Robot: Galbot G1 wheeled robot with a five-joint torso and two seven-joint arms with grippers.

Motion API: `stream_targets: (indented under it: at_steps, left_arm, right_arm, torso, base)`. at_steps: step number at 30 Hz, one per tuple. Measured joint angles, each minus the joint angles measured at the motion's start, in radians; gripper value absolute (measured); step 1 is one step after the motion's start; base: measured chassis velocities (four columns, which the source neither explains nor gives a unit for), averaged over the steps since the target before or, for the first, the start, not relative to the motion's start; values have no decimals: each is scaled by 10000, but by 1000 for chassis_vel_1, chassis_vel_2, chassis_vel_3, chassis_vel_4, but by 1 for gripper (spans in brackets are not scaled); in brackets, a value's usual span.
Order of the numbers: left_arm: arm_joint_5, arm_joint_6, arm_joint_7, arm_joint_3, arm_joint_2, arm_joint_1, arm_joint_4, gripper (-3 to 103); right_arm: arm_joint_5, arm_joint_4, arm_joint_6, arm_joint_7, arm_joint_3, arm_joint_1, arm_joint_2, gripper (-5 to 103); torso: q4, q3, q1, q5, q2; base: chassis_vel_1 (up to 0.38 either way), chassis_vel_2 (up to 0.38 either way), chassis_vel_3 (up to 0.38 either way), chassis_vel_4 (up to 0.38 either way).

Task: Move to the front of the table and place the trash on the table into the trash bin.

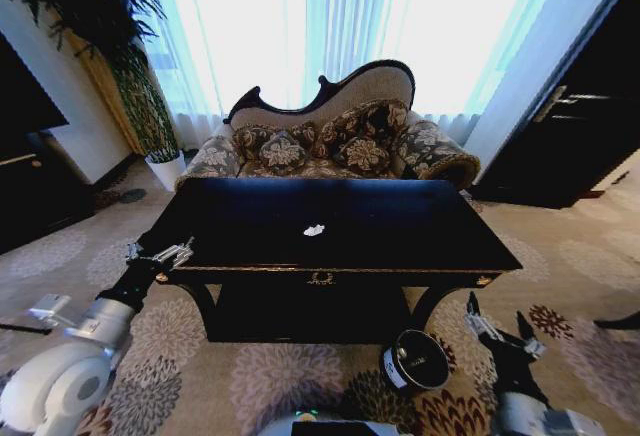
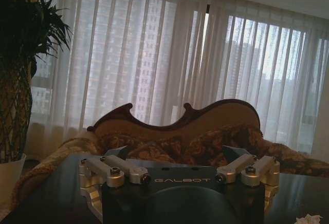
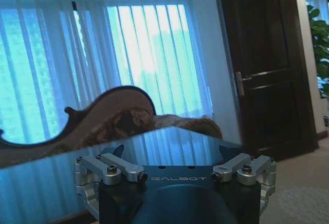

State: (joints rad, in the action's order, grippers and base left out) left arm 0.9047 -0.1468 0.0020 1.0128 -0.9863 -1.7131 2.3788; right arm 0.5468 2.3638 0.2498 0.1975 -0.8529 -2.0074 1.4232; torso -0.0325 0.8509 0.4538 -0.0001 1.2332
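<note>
Head view: one crumpled white paper wad (image 1: 314, 229) lies mid-top on the glossy black gold-trimmed table (image 1: 400, 246). Below its front-right stands the round black trash bin (image 1: 415, 360), white label unreadable. Left gripper (image 1: 160, 254) and right gripper (image 1: 503, 331), both marked "GALBOT", hang spread and empty.

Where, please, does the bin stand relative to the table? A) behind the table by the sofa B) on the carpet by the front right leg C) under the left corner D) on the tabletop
B: the bin stands on the carpet beside the front right leg of the table.
</note>
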Motion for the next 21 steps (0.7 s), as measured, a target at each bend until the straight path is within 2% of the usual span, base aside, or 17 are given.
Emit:
stream_targets:
  at_steps: [2, 7, 9, 10, 12, 13, 14, 15, 16, 17, 18, 21]
  left_arm:
    - [0, 0, 0, 0, 0, 0, 0, 100]
    - [0, 0, 0, 0, 0, 0, 0, 100]
    - [0, 0, 0, 0, 0, 0, 0, 100]
    - [0, 0, 0, 0, 0, 0, 0, 100]
    - [0, 0, 0, 0, 0, 0, 0, 100]
    - [0, 0, 0, 0, 0, 0, 0, 100]
    - [0, 0, 0, 0, -1, 0, 0, 100]
    - [0, 0, 0, 0, -1, 0, 0, 100]
    - [-1, 0, 0, 0, 0, 0, 0, 100]
    - [0, 0, 0, 1, 0, 0, 0, 100]
    - [0, 0, 0, 1, 0, 0, 0, 100]
    - [0, 0, 0, 0, 0, 0, 0, 100]
  right_arm:
    - [7, 191, -148, 14, -12, 101, -61, 100]
    - [202, 994, -1133, 151, 155, 709, -566, 100]
    - [330, 1292, -2038, 412, 473, 1210, -981, 100]
    - [330, 1292, -2038, 412, 473, 1210, -981, 100]
    - [503, 1401, -2747, 676, 647, 1516, -1263, 100]
    - [757, 1434, -3520, 1032, 804, 1825, -1602, 100]
    - [1314, 1444, -4636, 1608, 996, 2239, -2162, 100]
    - [1314, 1444, -4636, 1608, 996, 2239, -2162, 100]
    - [1905, 1444, -5390, 2050, 1117, 2531, -2710, 100]
    - [2775, 1444, -6199, 2617, 1212, 3003, -3738, 100]
    - [2775, 1444, -6199, 2617, 1212, 3003, -3738, 100]
    - [3651, 1437, -6826, 3009, 1173, 3627, -5274, 100]
  torso:
    - [0, 0, 0, 0, -1]
    - [0, 0, 0, -1, 0]
    - [0, 0, 0, -1, 0]
    - [0, 0, 0, -1, 0]
    - [0, 0, 0, -2, 0]
    - [-2, 0, 0, 0, 0]
    - [-2, 0, 0, 1, 0]
    - [-2, 0, 0, 1, 0]
    - [0, 0, 0, 3, 0]
    - [3, 0, 0, 0, -1]
    - [3, 0, 0, 0, -1]
    - [1, 2, 3, 3, -2]
  base:
    - [0, 0, 0, 0]
    - [0, 0, 0, 0]
    - [0, 0, 0, 0]
    - [0, 0, 0, 0]
    - [0, 0, 0, 0]
    - [0, 0, 0, 0]
    - [0, 0, 0, 0]
    - [0, 0, 0, 0]
    - [0, 0, 0, 0]
    - [0, 0, 0, 0]
    - [0, 0, 0, 0]
    - [0, 0, 0, 0]
